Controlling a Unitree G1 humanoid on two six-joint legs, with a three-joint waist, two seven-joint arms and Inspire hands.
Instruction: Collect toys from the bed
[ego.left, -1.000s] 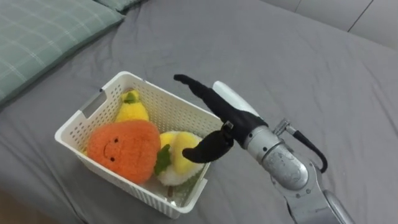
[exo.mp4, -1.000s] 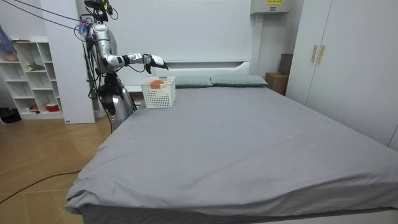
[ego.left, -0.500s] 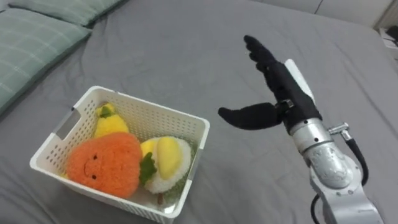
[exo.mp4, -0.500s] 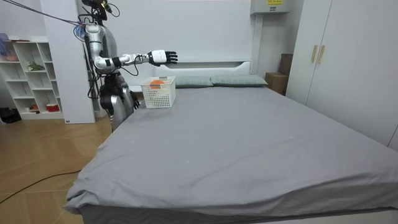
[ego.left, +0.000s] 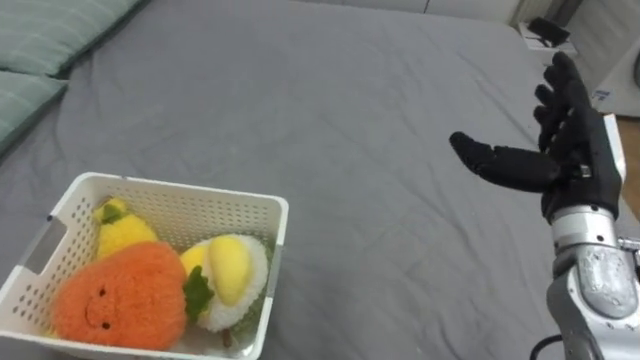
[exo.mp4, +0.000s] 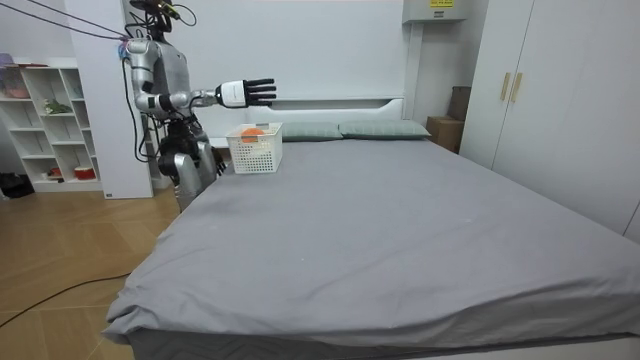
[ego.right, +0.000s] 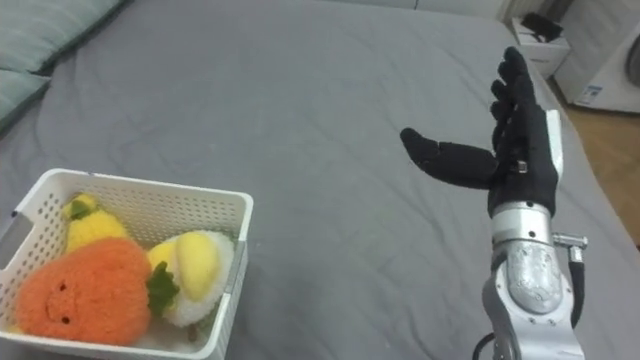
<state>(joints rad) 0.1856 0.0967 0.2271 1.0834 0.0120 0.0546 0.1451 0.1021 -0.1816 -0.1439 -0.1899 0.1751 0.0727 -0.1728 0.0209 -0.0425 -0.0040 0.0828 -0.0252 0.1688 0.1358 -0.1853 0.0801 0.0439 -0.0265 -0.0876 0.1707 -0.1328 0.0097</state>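
Grey sheet covers the bed (ego.left: 330, 110), with green checked pillows (ego.left: 50, 30) at its upper left. Close to me on it sits a white basket (ego.left: 170, 187) with the toys inside: an orange plush (ego.left: 115, 300) in front, a yellow one (ego.left: 118, 232) behind it and a white-and-yellow one (ego.left: 228, 280) to its right. My right hand (ego.left: 578, 150) hangs above the bed, well apart from the basket, fingers straight and spread, holding nothing.

One basket (ego.left: 180, 187), three plush toys (ego.left: 115, 300), two pillows (ego.left: 70, 20), one hand (ego.left: 577, 150).
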